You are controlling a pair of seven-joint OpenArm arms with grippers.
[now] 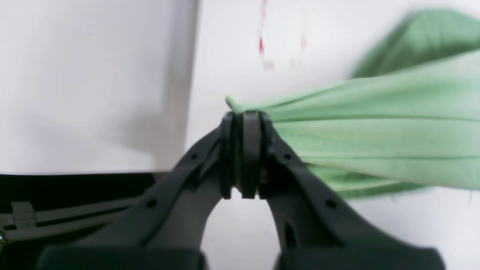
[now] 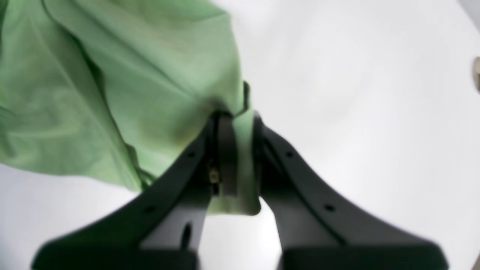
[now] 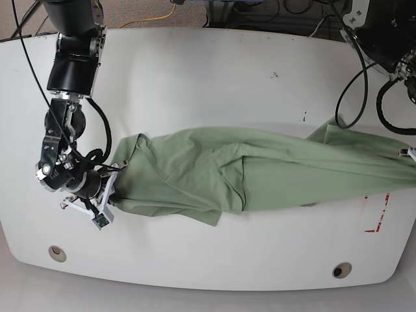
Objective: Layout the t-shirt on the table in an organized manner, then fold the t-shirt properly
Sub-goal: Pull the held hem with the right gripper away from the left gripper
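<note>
White and glossy, the worktop (image 3: 214, 84) fills the base view, its rounded corners showing and a round grommet hole (image 3: 56, 253) set near each front corner, and across its middle the t-shirt (image 3: 260, 172) is pulled out long, stretched between the two arms. On the side of the t-shirt nearest the left-hand grommet hole, the right gripper (image 2: 236, 157) has its fingers (image 2: 225, 157) pressed together on a fold of green cloth, a flap of it hanging out below the pinch, and the rest of the t-shirt bunches away in soft wrinkles. At the t-shirt's far end, the left gripper (image 1: 243, 153) has its fingers (image 1: 250, 150) clamped tight on a gathered corner, a little tip of cloth poking out above them and taut pleats fanning away from the grip. That end of the t-shirt runs out past the right edge of the base view. Red tape marks (image 3: 377, 218) lie on the worktop just beside that stretched end, partly under the cloth. Black cables (image 3: 354, 84) loop over the worktop's back corner behind the t-shirt.
</note>
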